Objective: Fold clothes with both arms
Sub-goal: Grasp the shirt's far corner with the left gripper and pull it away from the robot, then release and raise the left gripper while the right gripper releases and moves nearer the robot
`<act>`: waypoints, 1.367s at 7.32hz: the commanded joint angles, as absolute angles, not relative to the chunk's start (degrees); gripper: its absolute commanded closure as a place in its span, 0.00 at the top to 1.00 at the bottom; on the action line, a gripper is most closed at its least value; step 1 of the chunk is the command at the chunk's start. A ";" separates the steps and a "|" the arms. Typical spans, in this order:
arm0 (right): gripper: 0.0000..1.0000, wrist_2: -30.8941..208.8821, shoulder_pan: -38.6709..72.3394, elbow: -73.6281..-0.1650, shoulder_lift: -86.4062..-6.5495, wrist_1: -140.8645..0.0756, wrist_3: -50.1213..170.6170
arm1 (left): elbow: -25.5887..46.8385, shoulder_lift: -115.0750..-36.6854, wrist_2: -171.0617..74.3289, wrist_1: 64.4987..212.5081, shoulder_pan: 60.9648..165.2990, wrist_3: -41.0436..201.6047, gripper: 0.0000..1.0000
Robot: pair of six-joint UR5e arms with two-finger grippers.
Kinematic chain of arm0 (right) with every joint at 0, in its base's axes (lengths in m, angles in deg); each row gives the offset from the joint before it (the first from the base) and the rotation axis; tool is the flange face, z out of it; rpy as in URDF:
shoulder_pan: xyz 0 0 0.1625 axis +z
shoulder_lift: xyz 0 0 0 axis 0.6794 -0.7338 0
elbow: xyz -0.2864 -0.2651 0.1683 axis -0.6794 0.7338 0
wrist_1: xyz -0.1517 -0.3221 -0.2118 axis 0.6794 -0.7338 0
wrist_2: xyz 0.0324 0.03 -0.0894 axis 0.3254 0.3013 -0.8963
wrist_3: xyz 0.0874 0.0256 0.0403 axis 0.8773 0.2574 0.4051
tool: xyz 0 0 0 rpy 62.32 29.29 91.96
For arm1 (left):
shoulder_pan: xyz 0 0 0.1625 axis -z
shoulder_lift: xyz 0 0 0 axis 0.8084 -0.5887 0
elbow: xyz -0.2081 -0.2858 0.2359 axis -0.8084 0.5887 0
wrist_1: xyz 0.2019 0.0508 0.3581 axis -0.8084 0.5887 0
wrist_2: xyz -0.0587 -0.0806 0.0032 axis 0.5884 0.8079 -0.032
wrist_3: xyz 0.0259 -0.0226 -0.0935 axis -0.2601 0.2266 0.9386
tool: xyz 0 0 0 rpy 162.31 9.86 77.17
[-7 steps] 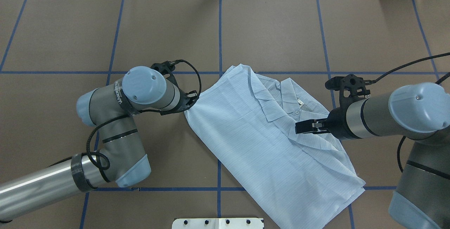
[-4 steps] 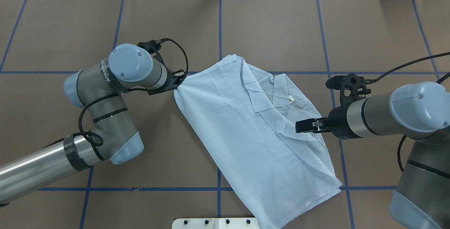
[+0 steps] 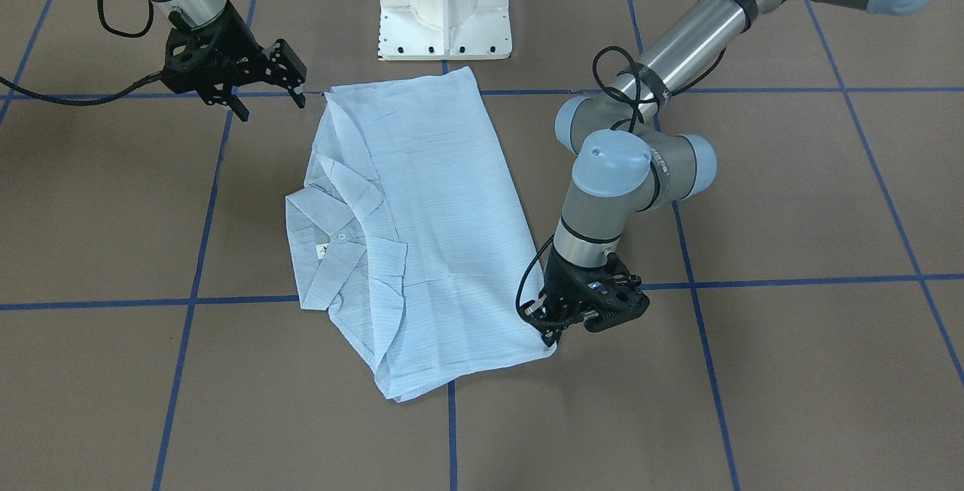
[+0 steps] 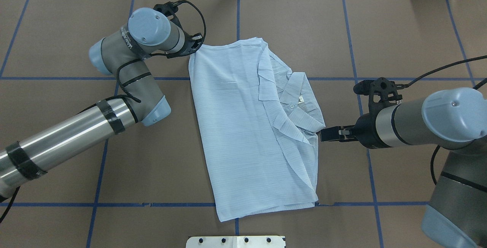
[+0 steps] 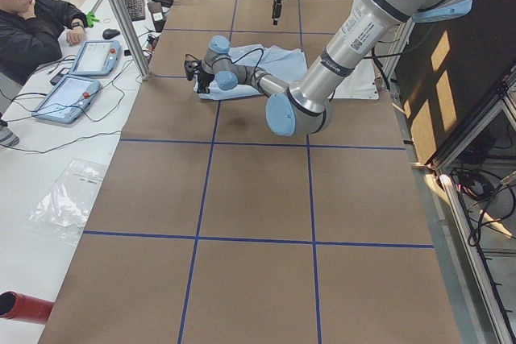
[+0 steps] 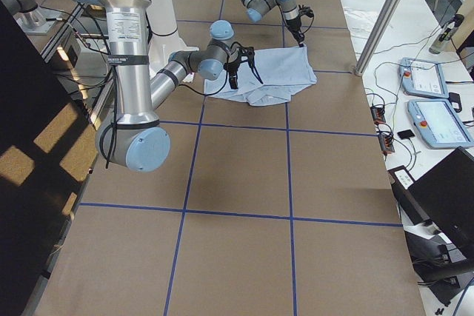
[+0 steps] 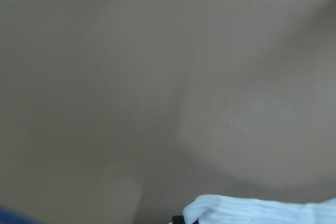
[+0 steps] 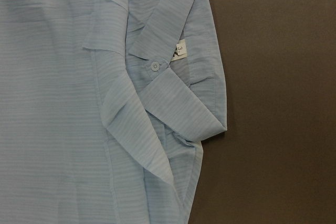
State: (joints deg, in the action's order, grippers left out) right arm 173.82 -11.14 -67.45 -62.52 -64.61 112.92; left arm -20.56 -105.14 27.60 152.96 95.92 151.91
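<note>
- One shirt [image 4: 243, 126] lies flat in the middle of the brown table [image 4: 399, 31]. It is folded into a long panel, with the collar [image 4: 295, 99] turned towards the robot's right.
- The left gripper [image 3: 553, 329] appears clamped on a far corner of the shirt, low against the table. Its wrist camera shows only a sliver of cloth at the bottom edge of the picture.
- The right gripper [image 3: 269, 99] has its fingers spread and holds nothing. It sits just beside the shirt's edge and does not clearly touch it.
- With only one corner held, a further pull by the left arm would likely turn the panel straighter, still folded.
- The cloth is thin and crinkled, so a small pinch may slip, or catch only the top layer.
- If the right gripper goes in low, its spread fingers could snag the collar flap and bunch it.
</note>
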 commanded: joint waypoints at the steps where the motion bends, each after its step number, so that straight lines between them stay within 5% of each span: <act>1: 1.00 173.81 -11.07 -67.04 -62.54 -64.49 112.92 | -29.52 -109.71 23.99 160.10 96.56 149.24 0.00; 3: 1.00 173.81 -11.07 -66.60 -62.45 -64.14 112.92 | -30.25 -109.90 23.79 163.01 96.48 149.05 0.01; 4: 1.00 173.81 -11.24 -66.68 -62.45 -64.14 112.92 | -30.25 -109.90 23.79 163.02 96.56 148.96 0.43; 5: 1.00 173.55 -11.24 -66.68 -62.02 -64.22 112.83 | -30.16 -109.81 23.70 162.94 96.65 146.09 0.99; 7: 1.00 173.46 -11.33 -66.07 -60.08 -64.84 112.83 | -28.42 -108.68 24.84 162.41 99.19 142.22 1.00; 10: 1.00 164.46 -19.20 -65.98 -57.02 -71.29 112.83 | -9.66 -94.74 34.95 157.68 101.83 140.26 1.00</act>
State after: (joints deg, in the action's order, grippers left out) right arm 169.48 -15.47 -65.90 -58.93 -67.13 112.83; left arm -17.49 -100.31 32.60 159.72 101.21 140.82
